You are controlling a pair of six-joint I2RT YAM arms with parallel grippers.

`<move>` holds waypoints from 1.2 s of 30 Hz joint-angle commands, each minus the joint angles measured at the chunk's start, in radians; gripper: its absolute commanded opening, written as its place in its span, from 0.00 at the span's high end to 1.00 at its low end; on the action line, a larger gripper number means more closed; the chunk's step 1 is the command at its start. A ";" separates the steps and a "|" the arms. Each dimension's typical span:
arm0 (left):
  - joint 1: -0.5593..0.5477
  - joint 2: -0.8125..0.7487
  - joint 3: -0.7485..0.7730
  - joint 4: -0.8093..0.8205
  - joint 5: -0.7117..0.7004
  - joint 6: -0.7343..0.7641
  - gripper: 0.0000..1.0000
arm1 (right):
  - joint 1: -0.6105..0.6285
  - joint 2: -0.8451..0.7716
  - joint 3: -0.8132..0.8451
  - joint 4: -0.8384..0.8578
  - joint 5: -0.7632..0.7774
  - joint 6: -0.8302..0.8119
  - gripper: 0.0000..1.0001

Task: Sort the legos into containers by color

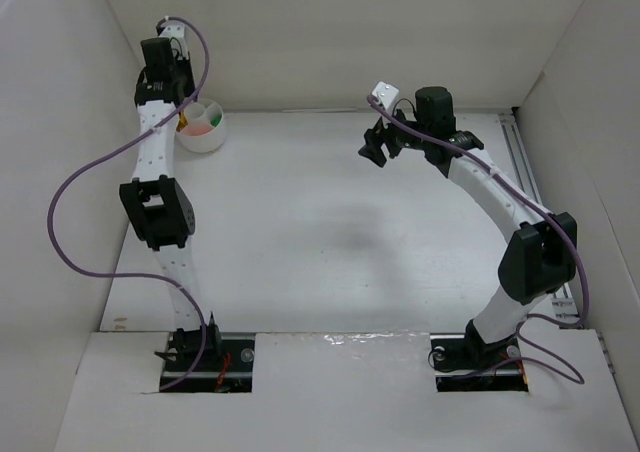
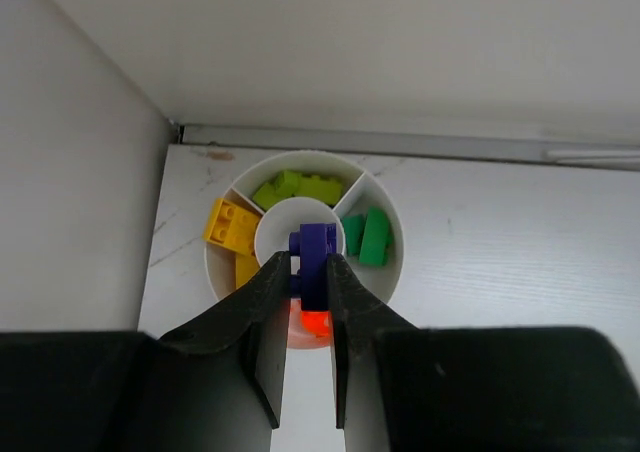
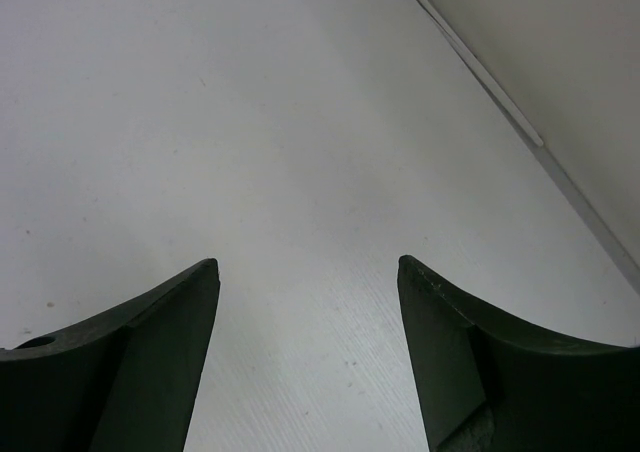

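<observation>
Left gripper (image 2: 308,272): clamped on a dark blue brick (image 2: 318,250). The pads pinch its lower part only, and the rest stands clear beyond the tips at 12 o'clock.
Risk 1, wrong section: the red-orange brick (image 2: 316,322) lies at 6 o'clock, directly under the fingers. Opening from this position could drop blue onto it.
Risk 2, pivot: the hold is shallow and near one edge, so the brick may twist or slip out before it is aimed.
Risk 3, bounce: a brick landing on a divider wall could tip into a neighbouring colour or over the rim onto the table (image 2: 500,252).
Risk 4, blind spot: the fingers hide the near sections, so I cannot tell whether a free one exists there.
Brick position: over the centre hub (image 2: 276,228) of the bowl (image 2: 305,156), which appears empty.
Surrounding sections: yellow bricks (image 2: 232,227) at 9 o'clock, light green bricks (image 2: 300,185) at 12, dark green bricks (image 2: 367,235) at 3.
Right gripper (image 3: 308,267): jaws apart, nothing between them, only bare table below. It is well apart from the bowl.
</observation>
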 commanded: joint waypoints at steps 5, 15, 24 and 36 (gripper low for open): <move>0.011 0.030 0.069 -0.003 -0.038 0.057 1.00 | 0.005 -0.003 0.001 0.007 0.012 0.022 0.22; 0.021 0.097 0.092 0.006 -0.067 0.069 1.00 | 0.005 0.015 0.021 -0.013 0.012 0.022 0.22; 0.021 0.128 0.110 0.006 -0.067 0.069 1.00 | 0.005 0.037 0.043 -0.033 0.012 0.022 0.22; 0.021 0.157 0.120 0.015 -0.067 0.069 1.00 | 0.014 0.073 0.090 -0.044 0.021 0.022 0.21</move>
